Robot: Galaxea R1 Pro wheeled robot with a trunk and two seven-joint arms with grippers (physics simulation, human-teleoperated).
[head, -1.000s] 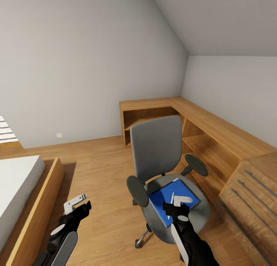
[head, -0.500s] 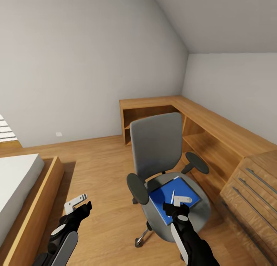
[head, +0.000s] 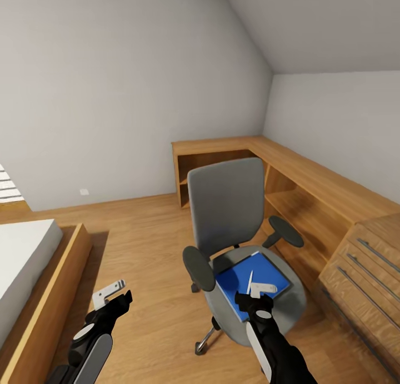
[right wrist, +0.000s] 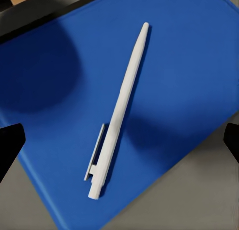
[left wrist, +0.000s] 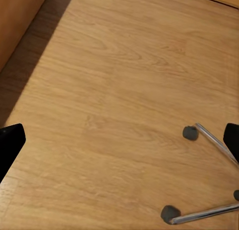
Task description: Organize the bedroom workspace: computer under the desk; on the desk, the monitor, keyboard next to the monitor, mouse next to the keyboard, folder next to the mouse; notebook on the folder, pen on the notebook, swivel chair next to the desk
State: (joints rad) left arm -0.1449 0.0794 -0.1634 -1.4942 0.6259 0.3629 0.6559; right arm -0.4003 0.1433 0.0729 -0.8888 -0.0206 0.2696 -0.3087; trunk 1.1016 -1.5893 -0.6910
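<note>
The grey swivel chair stands in the middle of the wood floor, its seat facing me. A bright blue folder lies flat on the seat, and a slim white pen rests on top of it. My right gripper hovers open just above the folder's near edge. In the right wrist view the pen lies across the folder between the spread fingers of that gripper. My left gripper hangs open over bare floor, left of the chair. It holds nothing.
A light wood L-shaped shelf unit runs along the far and right walls, ending in drawers near my right arm. A bed in a wooden frame is at the left. The chair's chrome legs and castors lie near the left gripper.
The whole view has drifted slightly, so the camera moved a little. Both grippers keep their places in the view, while the folder and the pen have shifted slightly up.
</note>
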